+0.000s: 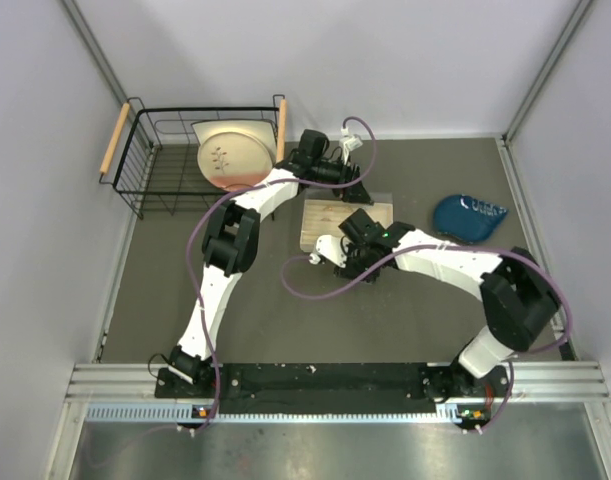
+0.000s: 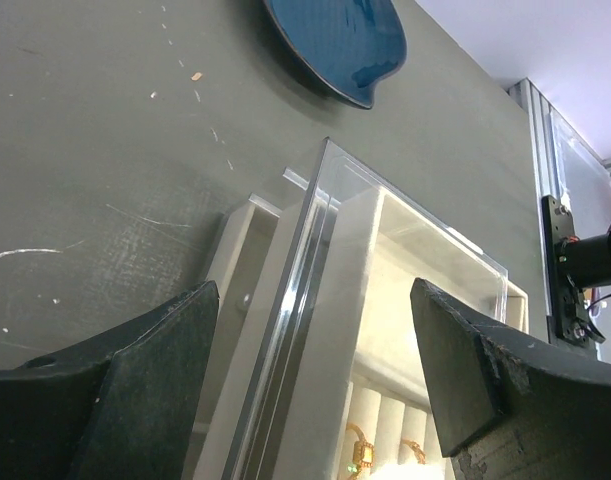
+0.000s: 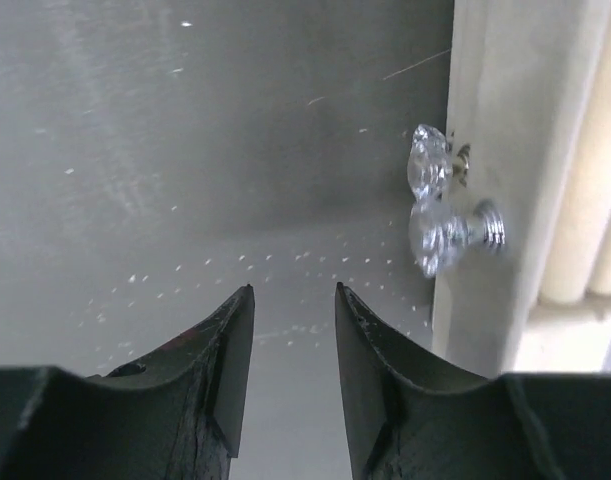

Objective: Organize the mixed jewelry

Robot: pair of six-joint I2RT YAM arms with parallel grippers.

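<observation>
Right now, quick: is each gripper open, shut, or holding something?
Left gripper: open wide, holding nothing, jewelry box beyond it.
Right gripper: partly open, empty, crystal knobs off to its side.

readable txt: none in any view.
blue dish (image 1: 469, 218), nr right edge of table (image 1: 165, 290): white marks on far rim, too small & blurred to read.
plate (image 1: 233, 155), in wire basket (image 1: 145, 150) at far-left corner: brown sprig drawing, no letters made out.
beige box (image 1: 323, 224), mid table: faces plain where they show, wrist views incl.
arm housings: any brand or nos. too small to tell.
</observation>
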